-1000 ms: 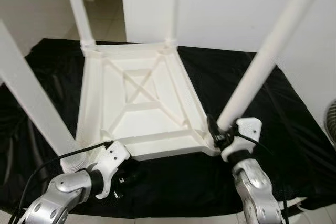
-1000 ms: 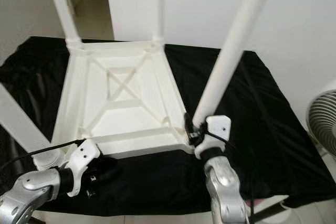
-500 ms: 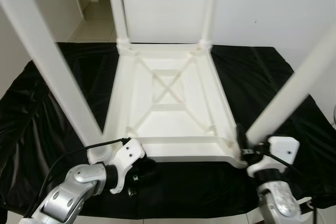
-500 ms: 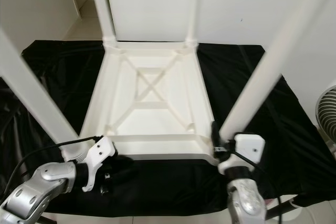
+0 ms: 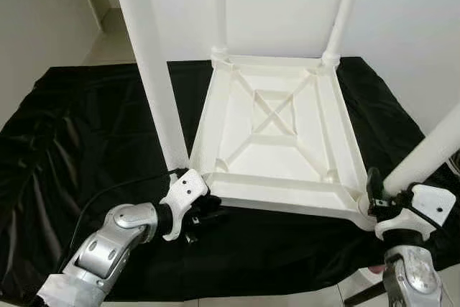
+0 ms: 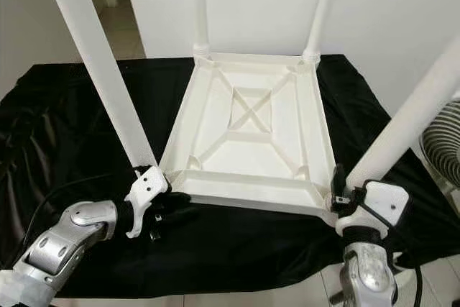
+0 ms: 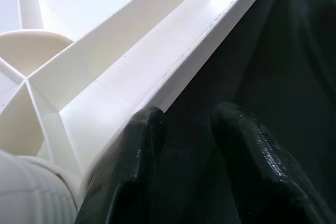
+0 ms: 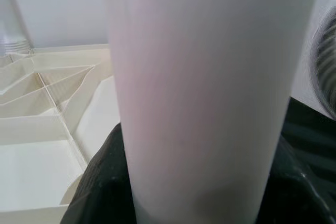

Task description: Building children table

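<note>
Underneath, a black cloth (image 5: 86,134) meets white walls (image 5: 402,12).

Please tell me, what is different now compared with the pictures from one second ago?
Mostly the upturned white table has turned and shifted to the right. The right tool stays closed on the near right leg, and the left tool remains at the near left corner, on the black cloth. All four legs still stand.
</note>
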